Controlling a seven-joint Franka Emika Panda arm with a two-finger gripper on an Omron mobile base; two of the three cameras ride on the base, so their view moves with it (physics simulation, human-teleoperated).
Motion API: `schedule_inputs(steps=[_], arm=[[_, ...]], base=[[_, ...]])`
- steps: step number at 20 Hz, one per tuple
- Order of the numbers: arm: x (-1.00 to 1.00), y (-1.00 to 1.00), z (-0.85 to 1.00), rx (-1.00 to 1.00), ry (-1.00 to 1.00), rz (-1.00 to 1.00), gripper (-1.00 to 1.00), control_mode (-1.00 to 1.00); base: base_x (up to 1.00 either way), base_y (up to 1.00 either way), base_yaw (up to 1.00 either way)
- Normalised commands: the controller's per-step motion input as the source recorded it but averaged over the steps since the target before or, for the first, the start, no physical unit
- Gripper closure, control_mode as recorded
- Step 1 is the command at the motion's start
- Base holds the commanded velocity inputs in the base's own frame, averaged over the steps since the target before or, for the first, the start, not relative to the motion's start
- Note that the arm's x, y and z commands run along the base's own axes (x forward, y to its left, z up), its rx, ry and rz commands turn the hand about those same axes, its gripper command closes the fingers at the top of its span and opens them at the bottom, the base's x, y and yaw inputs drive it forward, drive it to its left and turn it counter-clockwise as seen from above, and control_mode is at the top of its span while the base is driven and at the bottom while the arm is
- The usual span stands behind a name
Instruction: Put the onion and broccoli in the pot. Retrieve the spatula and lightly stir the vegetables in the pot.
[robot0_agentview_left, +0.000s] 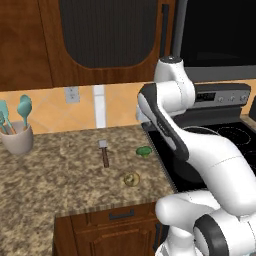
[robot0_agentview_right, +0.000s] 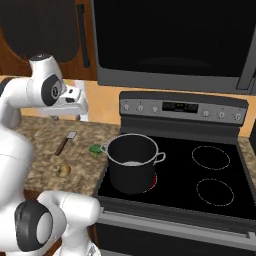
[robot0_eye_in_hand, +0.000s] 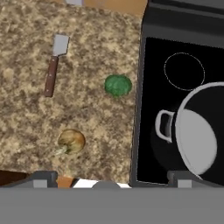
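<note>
The onion (robot0_eye_in_hand: 71, 141) lies on the granite counter near its front edge. The green broccoli (robot0_eye_in_hand: 118, 85) sits farther back, close to the stove's left side. The spatula (robot0_eye_in_hand: 54, 65) lies flat to the left of both, its blade pointing at the wall. On the stove's front left burner stands the dark pot (robot0_agentview_right: 130, 172), empty inside (robot0_eye_in_hand: 199, 140). My gripper (robot0_eye_in_hand: 113, 178) is open and hangs high over the counter's front edge, between the onion and the pot. The base views show the onion (robot0_agentview_left: 131, 178) (robot0_agentview_right: 62, 170), the broccoli (robot0_agentview_left: 144, 151) (robot0_agentview_right: 95, 148) and the spatula (robot0_agentview_left: 104, 153) (robot0_agentview_right: 66, 142).
A beige cup with teal utensils (robot0_agentview_left: 17, 137) stands at the counter's far left. The black stovetop (robot0_agentview_right: 210, 170) has a raised control panel (robot0_agentview_right: 182, 107) behind it and a microwave (robot0_agentview_right: 175, 40) overhead. Dark wood cabinets (robot0_agentview_left: 100, 30) hang above the counter.
</note>
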Motion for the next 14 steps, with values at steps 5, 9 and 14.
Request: schedule_inputs(steps=[5, 9, 14], arm=[[-0.07, 0.66, -0.6, -0.17, 0.02, 0.0, -1.0, -1.0], [-0.16, 0.53, -0.74, -0.07, 0.01, 0.0, -1.0, -1.0], [-0.13, 0.34, -0.76, 0.0, 0.03, 0.0, -1.0, -1.0]], base=[[0.0, 0.0, 0.0], [0.0, 0.0, 0.0], [0.0, 0.0, 0.0]])
